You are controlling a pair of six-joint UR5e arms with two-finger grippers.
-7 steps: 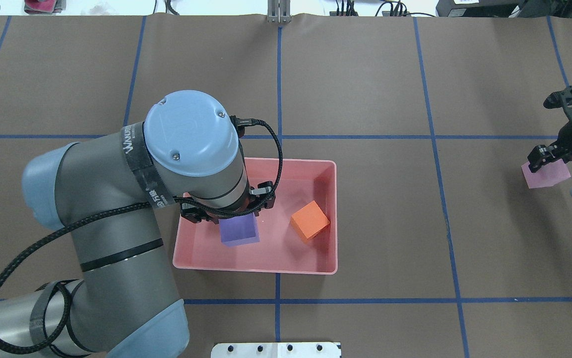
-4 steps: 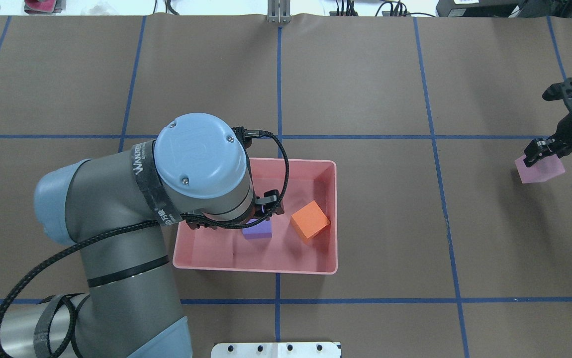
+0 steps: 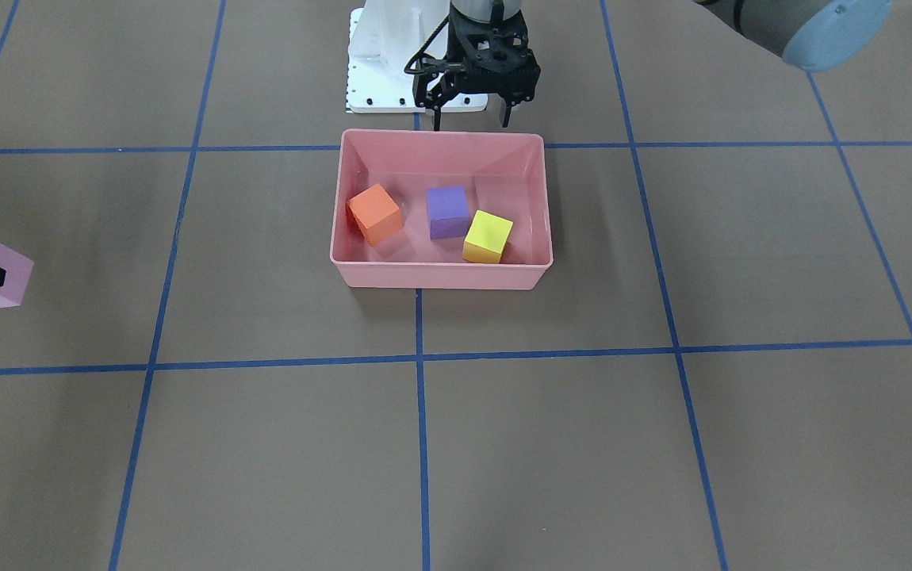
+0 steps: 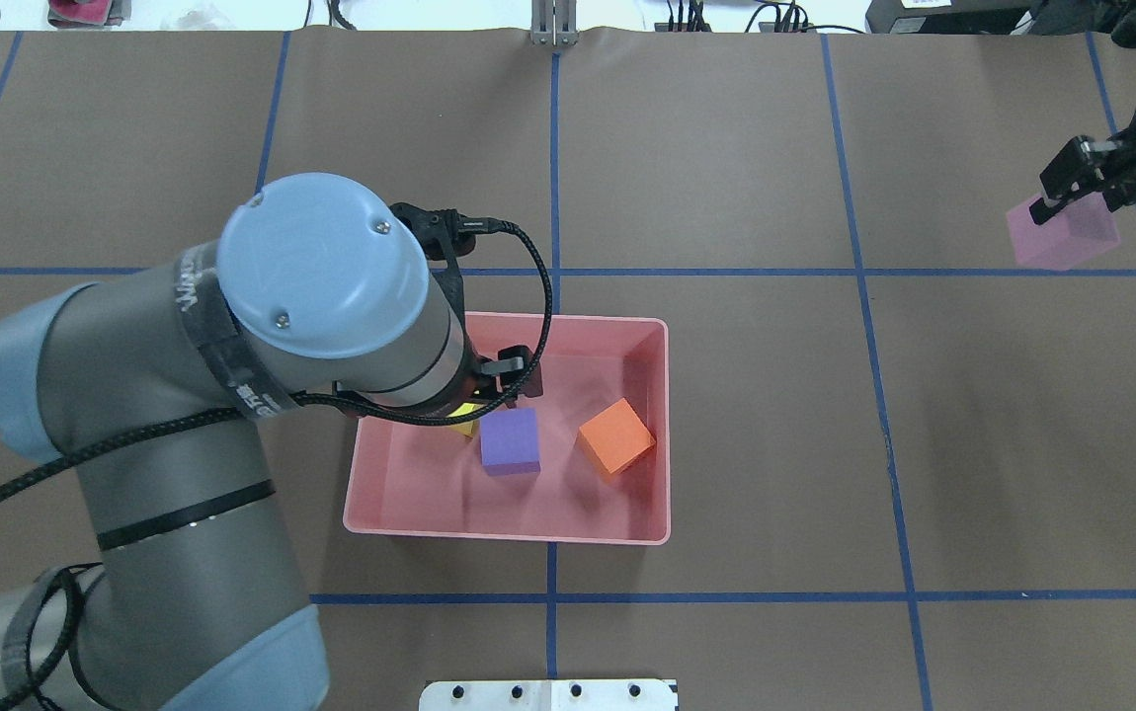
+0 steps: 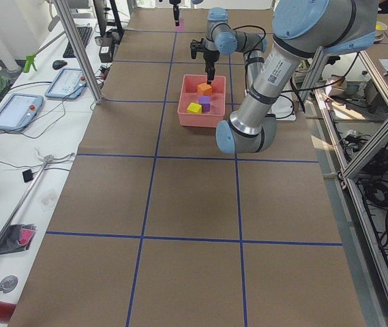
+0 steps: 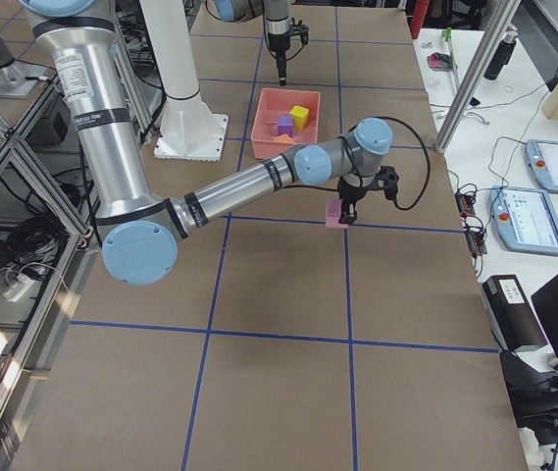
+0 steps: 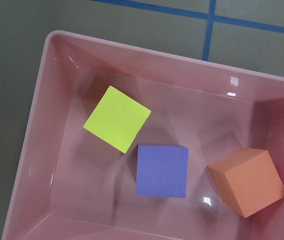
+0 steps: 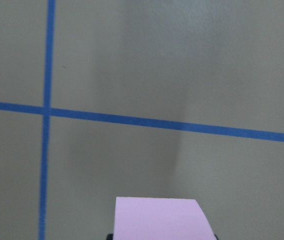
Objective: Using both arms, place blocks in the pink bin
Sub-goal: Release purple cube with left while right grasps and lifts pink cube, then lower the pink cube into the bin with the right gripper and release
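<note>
Above the pink bin [image 3: 440, 275], left pincer [image 3: 469, 119] pointing down, spread empty, right pincer [image 4: 1087, 193] clamping light-pink block [image 4: 1062, 242].

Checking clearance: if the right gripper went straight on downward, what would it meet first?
Probably the table, with the light-pink block in the right gripper touching first; its height is unclear.

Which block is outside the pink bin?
The light pink block, in the right gripper; orange block, purple block and yellow block lie in the pink bin.
</note>
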